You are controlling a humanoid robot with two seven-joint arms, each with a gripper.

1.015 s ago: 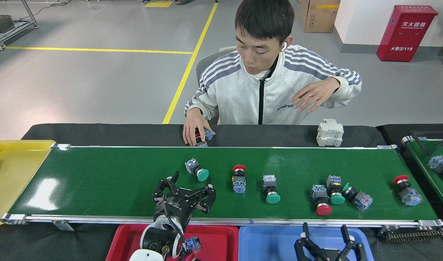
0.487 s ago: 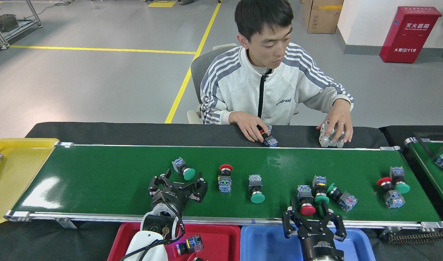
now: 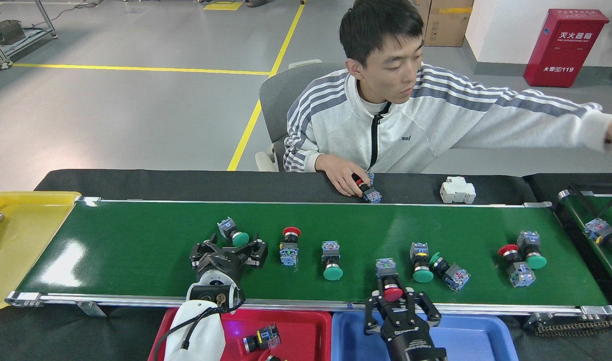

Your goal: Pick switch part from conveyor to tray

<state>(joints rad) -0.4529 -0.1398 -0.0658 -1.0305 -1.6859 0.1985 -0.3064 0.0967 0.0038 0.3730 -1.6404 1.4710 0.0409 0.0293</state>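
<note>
Where grey floor spreads, green conveyor point(image 3: 135, 250), switches

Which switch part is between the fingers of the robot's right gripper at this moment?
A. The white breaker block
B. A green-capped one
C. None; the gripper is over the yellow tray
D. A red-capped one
D: the right gripper has its fingers closed on the red-capped switch part, at the near edge of the conveyor.
</note>
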